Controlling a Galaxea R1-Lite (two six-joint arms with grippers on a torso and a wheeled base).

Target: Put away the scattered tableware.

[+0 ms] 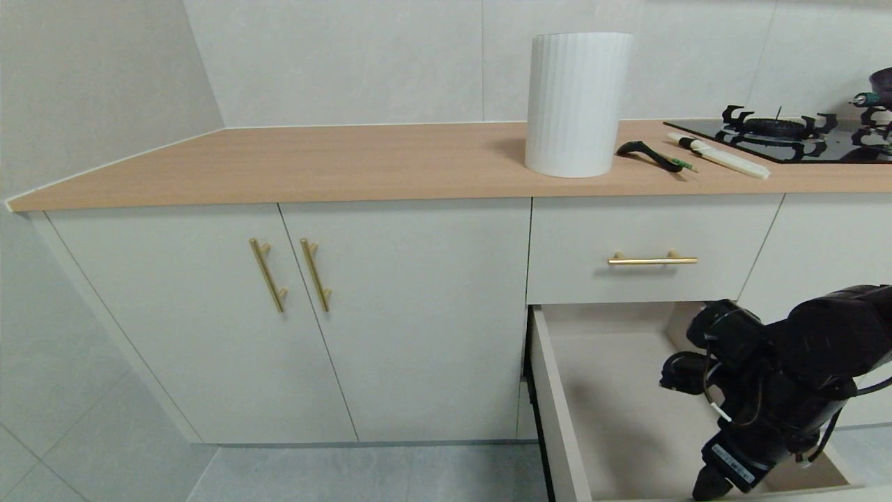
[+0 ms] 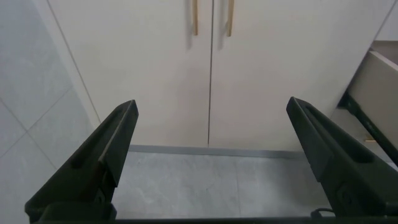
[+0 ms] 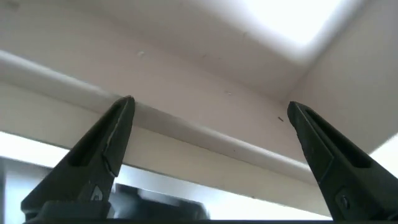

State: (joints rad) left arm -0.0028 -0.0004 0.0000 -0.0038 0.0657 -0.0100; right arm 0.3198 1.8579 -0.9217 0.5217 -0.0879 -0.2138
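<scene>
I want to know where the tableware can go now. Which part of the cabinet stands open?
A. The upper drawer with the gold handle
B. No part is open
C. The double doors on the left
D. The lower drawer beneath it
D: the lower drawer is pulled out, its bare floor showing, while the upper drawer and the double doors sit flush and shut.

Soft, even light falls from above, and the white canister point(image 1: 577, 104) throws a faint shadow on the countertop point(image 1: 348, 164) to its left. Far right of the canister the wall lines bow at the edge. The drawer point(image 1: 613, 404) below it lies in mild shade.
</scene>
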